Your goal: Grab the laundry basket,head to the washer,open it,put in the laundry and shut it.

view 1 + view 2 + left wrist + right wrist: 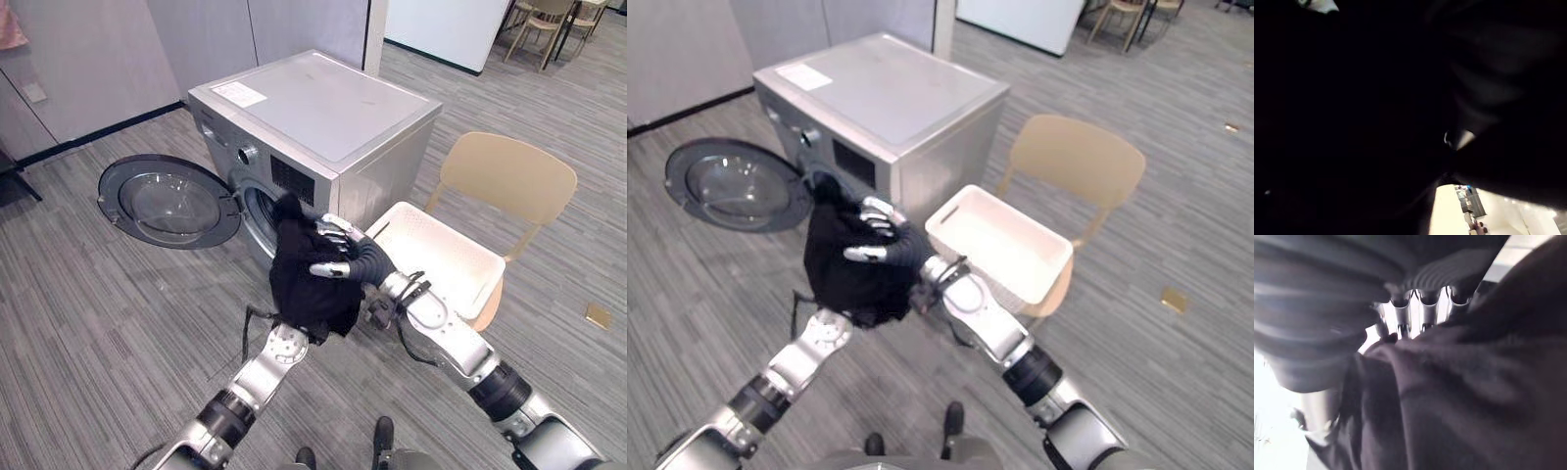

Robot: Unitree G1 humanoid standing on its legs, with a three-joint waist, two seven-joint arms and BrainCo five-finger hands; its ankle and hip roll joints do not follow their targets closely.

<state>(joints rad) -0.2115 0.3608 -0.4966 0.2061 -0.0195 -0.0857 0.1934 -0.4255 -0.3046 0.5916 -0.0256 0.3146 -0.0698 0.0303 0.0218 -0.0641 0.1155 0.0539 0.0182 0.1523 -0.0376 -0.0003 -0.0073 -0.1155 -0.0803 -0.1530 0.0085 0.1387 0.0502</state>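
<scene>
The right hand (345, 257) rests against the side of a bundle of black laundry (306, 274), its silver fingers (333, 228) curled over the dark cloth and its thumb lying across the front of it, so the hand is pressed against the bundle. In the right wrist view the same fingers (1422, 311) dig into the folds of the garment right past the ribbed cover. Beneath the bundle the left arm rises from below, and the left hand is buried in the cloth, so whether its fingers are spread or closed cannot be told; the left wrist view is dark with fabric pressed close to it. Just beyond the two hands stands the silver washer (323, 127), and the laundry hangs right in front of its round opening. To the left of the hands the washer door (168, 201) is swung wide open, low over the grey floor (88, 323). To the right of the right hand a white laundry basket (1004, 245) sits on the seat of a tan chair (509, 176), just beside the washer's side wall
</scene>
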